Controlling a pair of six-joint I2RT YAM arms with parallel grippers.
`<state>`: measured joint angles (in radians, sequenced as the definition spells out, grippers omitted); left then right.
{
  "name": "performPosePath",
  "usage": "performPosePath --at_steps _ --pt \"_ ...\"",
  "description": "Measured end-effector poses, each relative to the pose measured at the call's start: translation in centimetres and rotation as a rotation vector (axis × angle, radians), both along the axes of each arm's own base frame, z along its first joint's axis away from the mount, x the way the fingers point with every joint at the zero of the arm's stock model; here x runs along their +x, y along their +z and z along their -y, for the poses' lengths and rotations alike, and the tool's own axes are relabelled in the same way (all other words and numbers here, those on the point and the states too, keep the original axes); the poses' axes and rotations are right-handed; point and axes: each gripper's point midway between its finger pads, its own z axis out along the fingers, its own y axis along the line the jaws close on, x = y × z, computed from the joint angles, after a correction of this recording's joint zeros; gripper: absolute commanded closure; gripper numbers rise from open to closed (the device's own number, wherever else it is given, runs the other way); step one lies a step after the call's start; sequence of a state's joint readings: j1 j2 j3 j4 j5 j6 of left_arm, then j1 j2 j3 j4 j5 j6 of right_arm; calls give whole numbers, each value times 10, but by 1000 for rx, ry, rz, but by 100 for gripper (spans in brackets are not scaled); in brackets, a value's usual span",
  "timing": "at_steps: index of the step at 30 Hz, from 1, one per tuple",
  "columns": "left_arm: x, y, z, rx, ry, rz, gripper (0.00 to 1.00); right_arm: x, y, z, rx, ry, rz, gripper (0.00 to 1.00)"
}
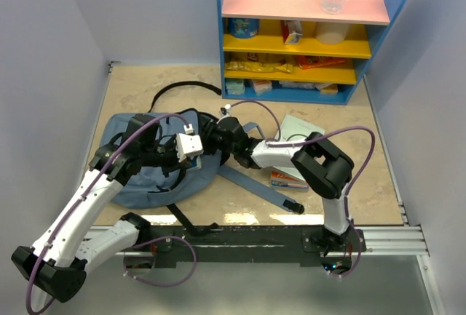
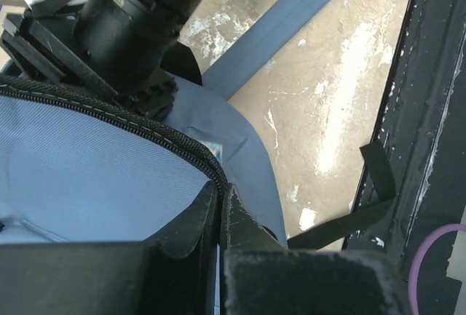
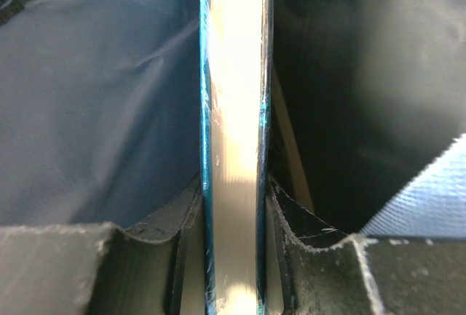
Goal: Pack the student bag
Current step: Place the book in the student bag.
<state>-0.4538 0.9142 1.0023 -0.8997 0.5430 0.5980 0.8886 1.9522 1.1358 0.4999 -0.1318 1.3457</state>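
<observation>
1. The student bag (image 1: pixel 145 184) lies flat on the table's left half, in front of the left arm. Its opening faces right, toward the middle of the table.
2. The left gripper (image 2: pixel 222 206) is pinched narrow on the bag's zipper rim (image 2: pixel 131 115) and holds that edge up, so the mouth gapes.
3. The right gripper (image 3: pixel 233 253) reaches across from the right, its tip at the mouth. Its fingers (image 3: pixel 145 271) are clamped on a thin book (image 3: pixel 231 111), seen edge-on with blue covers either side of a pale page block.
4. The relation that matters: the book's long axis runs straight ahead of the right fingers into the bag. Dark lining (image 3: pixel 102 97) hangs on both sides of it, and the pocket lies directly forward, to the robot's left.
5. By my reading the book is partly inside, and the next move is a push along that axis, then a release. The right arm alone carries it, while the left arm only props the rim.
6. Room: the lining stands clear of both covers, looser on the left. At lower right a pale blue fold (image 3: pixel 422 198) intrudes and could snag the finger on that side.
7. Outside, the shoulder strap (image 1: pixel 258 188) trails rightward under the right arm, near more books (image 1: pixel 290 178). The black rail (image 1: pixel 240 235) bounds the near edge.
</observation>
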Motion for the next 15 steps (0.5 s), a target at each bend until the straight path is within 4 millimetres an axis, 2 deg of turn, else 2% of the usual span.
performPosePath --at_steps 3,8,11,15 --pt "0 2 -1 7 -9 9 100 -2 1 -10 25 -31 19 100" --pt "-1 13 1 -5 -25 17 100 -24 -5 -35 36 -29 43 100" --pt "-1 21 7 -31 -46 17 100 -37 -15 -54 63 -14 37 100" --pt "2 26 14 -52 -67 10 100 -42 -36 -78 66 7 31 100"
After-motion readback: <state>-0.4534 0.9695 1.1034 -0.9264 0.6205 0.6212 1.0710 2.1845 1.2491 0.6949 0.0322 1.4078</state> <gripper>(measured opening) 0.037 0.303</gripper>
